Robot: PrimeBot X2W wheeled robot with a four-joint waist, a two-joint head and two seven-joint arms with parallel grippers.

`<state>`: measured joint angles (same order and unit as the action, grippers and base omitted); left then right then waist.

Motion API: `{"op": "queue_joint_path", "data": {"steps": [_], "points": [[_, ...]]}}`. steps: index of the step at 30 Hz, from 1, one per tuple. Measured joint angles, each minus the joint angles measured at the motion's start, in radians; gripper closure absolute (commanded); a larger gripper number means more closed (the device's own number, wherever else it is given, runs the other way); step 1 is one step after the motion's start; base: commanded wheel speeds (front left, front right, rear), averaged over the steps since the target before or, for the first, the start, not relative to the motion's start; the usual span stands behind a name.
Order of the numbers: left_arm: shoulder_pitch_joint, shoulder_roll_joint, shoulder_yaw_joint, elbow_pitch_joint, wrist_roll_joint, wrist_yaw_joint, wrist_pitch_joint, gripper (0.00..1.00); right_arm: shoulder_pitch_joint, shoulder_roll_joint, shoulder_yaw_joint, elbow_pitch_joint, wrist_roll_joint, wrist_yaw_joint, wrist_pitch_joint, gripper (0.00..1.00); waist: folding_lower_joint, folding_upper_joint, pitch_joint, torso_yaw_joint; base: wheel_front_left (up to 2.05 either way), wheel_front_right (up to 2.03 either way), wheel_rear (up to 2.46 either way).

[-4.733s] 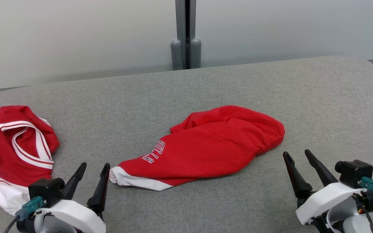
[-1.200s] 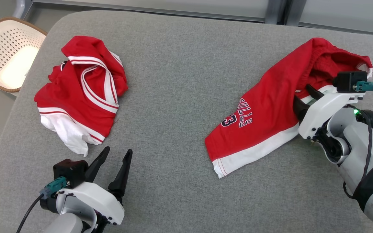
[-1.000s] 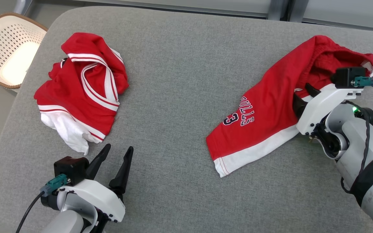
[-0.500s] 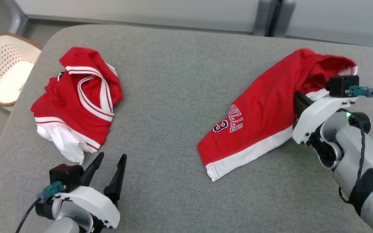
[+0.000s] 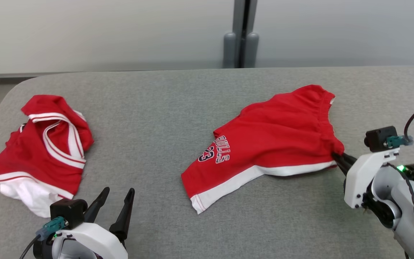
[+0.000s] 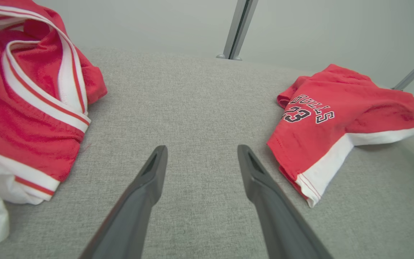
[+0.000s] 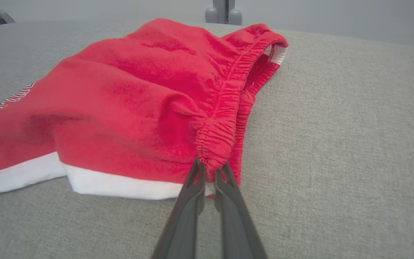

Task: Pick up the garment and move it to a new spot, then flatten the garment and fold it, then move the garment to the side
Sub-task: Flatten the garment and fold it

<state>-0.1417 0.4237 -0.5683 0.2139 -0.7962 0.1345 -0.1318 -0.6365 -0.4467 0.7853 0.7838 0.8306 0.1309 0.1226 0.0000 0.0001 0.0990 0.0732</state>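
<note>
Right wrist view shows the right gripper (image 7: 210,169) pinching the red shorts (image 7: 138,100) by the waistband, probably a sturdy edge for dragging; the left gripper (image 5: 118,190) sits spread near the jersey (image 5: 38,158).

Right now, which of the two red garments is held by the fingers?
The shorts printed BULLS 23: the fingers of the right gripper pinch their elastic waistband. The striped jersey lies apart, untouched.

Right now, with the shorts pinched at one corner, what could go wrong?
The right fingers pinch just a small bunch of the waistband, so the shorts may slip free when lifted. Held at one corner, they could also drag and bunch up rather than flatten.
</note>
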Motion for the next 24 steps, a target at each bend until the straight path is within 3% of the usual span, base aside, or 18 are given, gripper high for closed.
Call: {"op": "queue_joint_path", "data": {"steps": [6,7,8,9,16,24], "points": [[0.011,0.008,-0.001,-0.016,-0.004,0.009,0.009,0.00,0.081,-0.017,-0.098,-0.034,-0.095,0.000,0.082,1.00,0.0000,0.0000,-0.019,-0.047,0.00,0.00,0.00],[0.012,0.009,-0.001,-0.018,-0.005,0.009,0.010,0.00,0.096,-0.016,-0.118,-0.039,-0.111,0.000,0.086,0.81,0.0000,0.0000,-0.020,-0.051,0.00,0.00,0.00],[0.012,0.009,-0.001,-0.019,-0.005,0.010,0.010,0.00,0.112,-0.014,-0.139,-0.043,-0.131,0.000,0.094,0.54,0.0000,0.0000,-0.022,-0.055,0.00,0.00,0.00],[0.014,0.010,-0.002,-0.020,-0.006,0.013,0.011,0.00,0.127,-0.010,-0.163,-0.049,-0.151,0.000,0.097,0.00,0.0000,0.0000,-0.024,-0.058,0.00,0.00,0.00],[0.033,0.016,-0.001,-0.022,-0.012,0.017,0.012,0.00,0.228,0.045,-0.332,-0.151,-0.255,0.000,0.100,0.00,0.0000,0.0000,-0.043,-0.081,0.00,0.00,0.00],[0.040,0.020,0.006,-0.036,-0.014,0.026,-0.007,0.00,0.382,0.106,-0.523,-0.454,-0.356,0.000,0.033,0.00,0.0000,0.0000,-0.078,-0.096,0.00,0.00,0.00]]}}
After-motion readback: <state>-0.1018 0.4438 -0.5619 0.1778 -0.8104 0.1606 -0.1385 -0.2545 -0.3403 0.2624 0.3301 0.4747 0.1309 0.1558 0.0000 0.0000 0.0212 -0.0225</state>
